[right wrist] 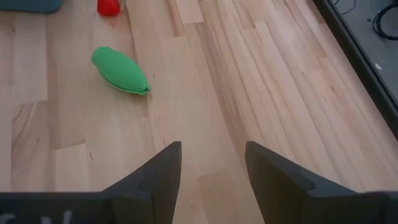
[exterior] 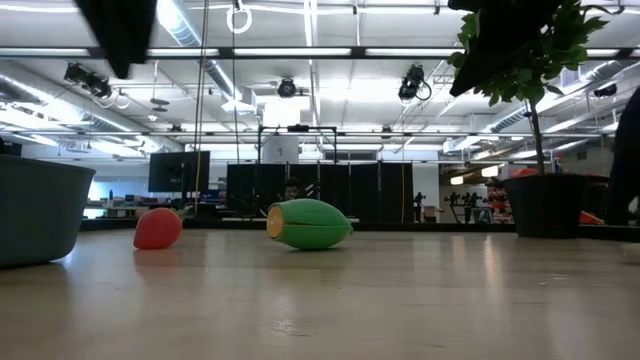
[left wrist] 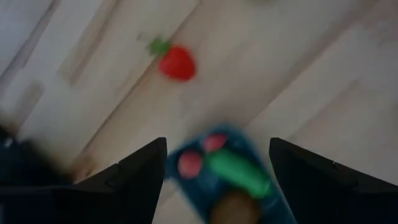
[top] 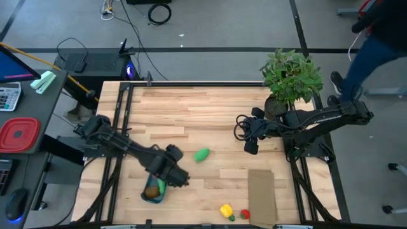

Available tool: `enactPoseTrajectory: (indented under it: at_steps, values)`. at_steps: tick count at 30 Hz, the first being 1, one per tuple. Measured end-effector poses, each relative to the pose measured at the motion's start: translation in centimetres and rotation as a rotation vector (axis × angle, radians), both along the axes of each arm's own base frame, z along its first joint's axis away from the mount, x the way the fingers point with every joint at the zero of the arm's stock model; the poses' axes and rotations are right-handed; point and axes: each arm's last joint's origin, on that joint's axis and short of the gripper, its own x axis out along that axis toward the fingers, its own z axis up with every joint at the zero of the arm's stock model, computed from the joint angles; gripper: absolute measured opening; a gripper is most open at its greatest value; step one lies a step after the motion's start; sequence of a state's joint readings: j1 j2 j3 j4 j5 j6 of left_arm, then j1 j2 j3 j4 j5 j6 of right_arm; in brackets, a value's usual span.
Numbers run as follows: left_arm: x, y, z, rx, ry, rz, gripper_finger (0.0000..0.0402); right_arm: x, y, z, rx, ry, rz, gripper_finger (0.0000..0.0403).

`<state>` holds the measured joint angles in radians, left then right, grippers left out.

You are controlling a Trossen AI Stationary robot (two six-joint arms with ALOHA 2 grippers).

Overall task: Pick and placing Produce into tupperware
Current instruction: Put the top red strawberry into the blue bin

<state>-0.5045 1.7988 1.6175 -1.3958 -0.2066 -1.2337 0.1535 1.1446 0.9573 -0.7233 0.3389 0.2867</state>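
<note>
Left gripper [top: 180,178] jaws wide, empty, above the tupperware [top: 153,190] at table's 7 o'clock, produce inside. Right gripper [top: 249,147] part-open, empty, at 3 o'clock. Green piece [top: 201,154] mid-table.

Bare table [top: 210,108] lay open around the green produce piece [top: 201,154]; potted plant [top: 289,76] crowded the right arm's side.
</note>
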Motion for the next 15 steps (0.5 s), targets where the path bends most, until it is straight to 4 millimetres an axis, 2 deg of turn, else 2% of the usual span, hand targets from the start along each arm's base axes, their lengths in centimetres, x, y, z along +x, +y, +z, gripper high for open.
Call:
enactPoseTrajectory:
  at_steps: [4,8,13,15]
  values:
    - [1.2,0.9,0.0,-0.01,-0.05,-0.061,0.0289,0.0,0.0,0.0,0.0,0.0,-0.001,0.0187]
    - [1.9,1.7,-1.0,-0.009,-0.056,-0.11,0.0289,0.0,0.0,0.0,0.0,-0.001,0.0,0.0187]
    - [1.8,4.2,-3.4,-0.009,0.015,0.099,0.0288,0.0,0.0,0.0,-0.001,-0.001,0.001,0.0187]
    - [1.5,5.0,-4.6,0.006,0.058,0.125,0.0288,0.0,0.0,0.0,-0.001,-0.002,0.001,0.0187]
